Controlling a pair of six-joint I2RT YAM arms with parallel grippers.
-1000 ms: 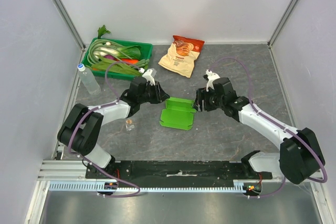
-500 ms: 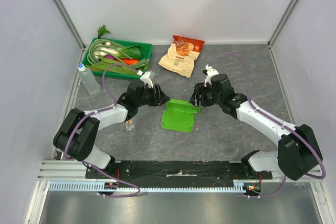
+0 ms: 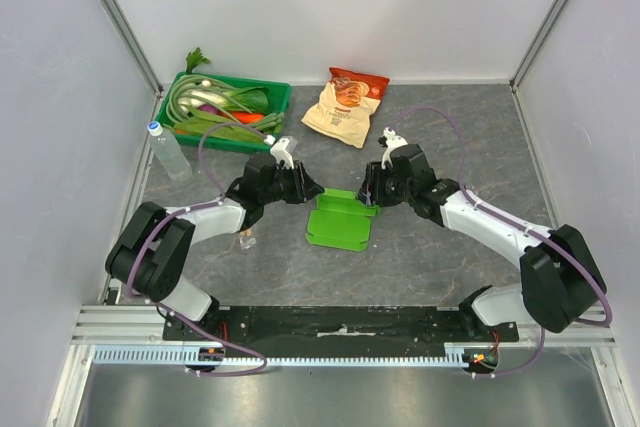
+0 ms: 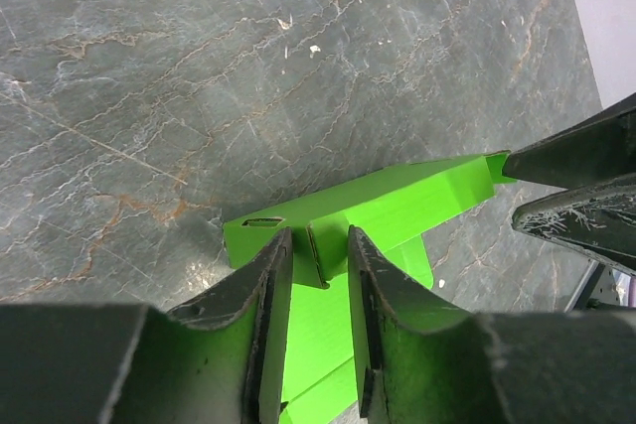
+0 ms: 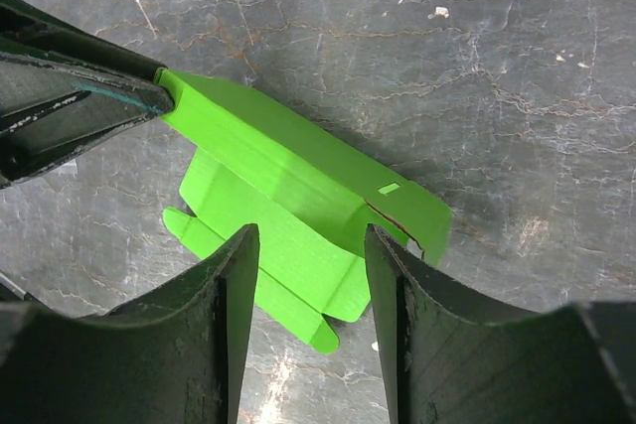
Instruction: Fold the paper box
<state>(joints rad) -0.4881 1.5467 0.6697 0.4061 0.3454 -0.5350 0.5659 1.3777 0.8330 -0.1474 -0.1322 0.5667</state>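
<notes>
Midway across the table the paper box sits half folded; left hand and right hand straddle its raised wall, slightly parted.

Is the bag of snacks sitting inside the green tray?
No, the snack bag lies apart from the tray, off to its right.

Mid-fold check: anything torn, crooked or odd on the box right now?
On the paper box, in the right wrist view, a thin dark line runs near the small slot at the raised panel's end. It could be a tear or just a cut flap edge; I cannot tell. Otherwise the box looks sound.
</notes>
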